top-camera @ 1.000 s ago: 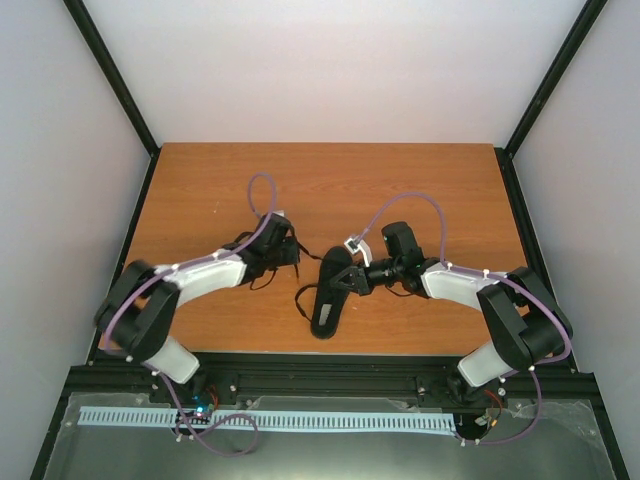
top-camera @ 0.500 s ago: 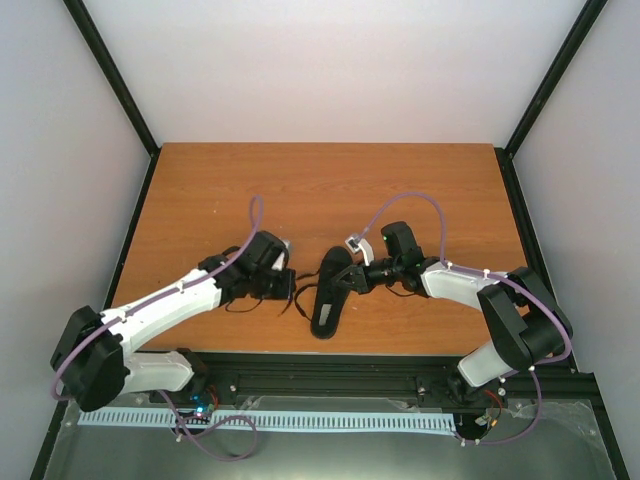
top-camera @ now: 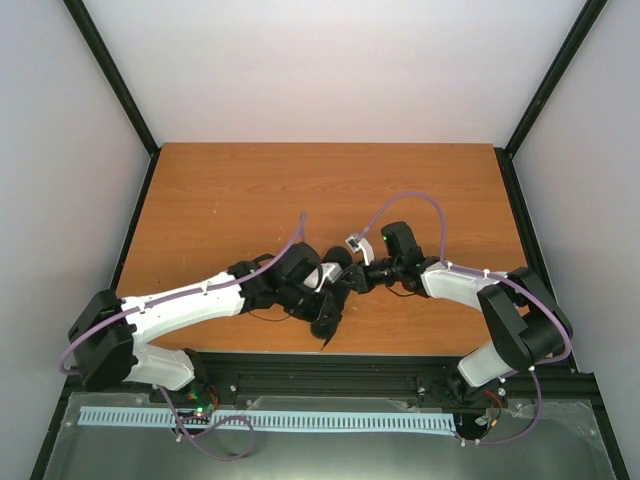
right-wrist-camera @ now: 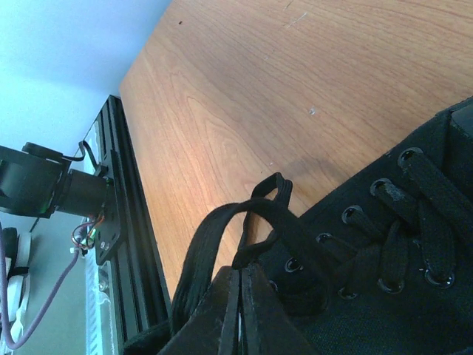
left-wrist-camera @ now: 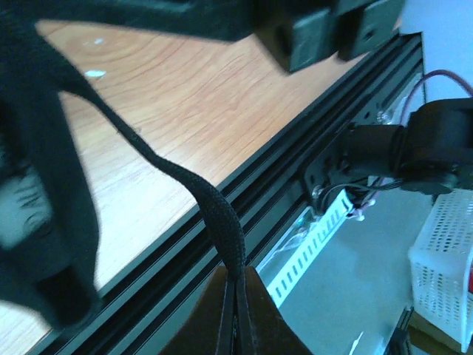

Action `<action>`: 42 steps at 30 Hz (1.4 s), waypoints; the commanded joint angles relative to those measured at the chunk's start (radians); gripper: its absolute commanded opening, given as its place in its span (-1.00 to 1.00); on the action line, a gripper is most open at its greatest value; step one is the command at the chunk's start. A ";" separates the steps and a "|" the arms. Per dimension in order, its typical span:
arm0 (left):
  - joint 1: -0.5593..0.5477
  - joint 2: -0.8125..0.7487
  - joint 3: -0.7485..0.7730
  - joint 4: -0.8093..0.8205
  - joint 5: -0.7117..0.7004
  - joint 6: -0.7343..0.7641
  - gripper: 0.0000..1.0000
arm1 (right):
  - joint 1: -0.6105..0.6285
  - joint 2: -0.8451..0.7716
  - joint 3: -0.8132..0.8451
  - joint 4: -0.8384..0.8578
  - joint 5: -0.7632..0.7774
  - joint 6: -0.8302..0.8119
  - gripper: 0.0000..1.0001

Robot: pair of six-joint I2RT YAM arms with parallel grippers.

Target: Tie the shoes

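Note:
The small black shoe lies on the wooden table near its front edge, toe away from me, and my grippers hide most of it. My left gripper is over the shoe's middle, shut on a thin black lace that runs up from its fingertips. My right gripper is at the shoe's right side, shut on a loop of black lace beside the eyelets. The shoe's upper fills the lower right of the right wrist view.
A black rail runs along the table's near edge, with a white perforated strip below it. A white basket stands off the table. Grey walls enclose the back and sides.
My left arm has swung right, from left of the shoe to over its middle, close to the right gripper. The right arm has barely moved.

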 commanded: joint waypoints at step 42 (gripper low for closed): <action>0.160 -0.004 -0.151 0.519 -0.199 0.536 -0.33 | 0.006 -0.115 -0.052 0.045 -0.058 -0.008 -0.94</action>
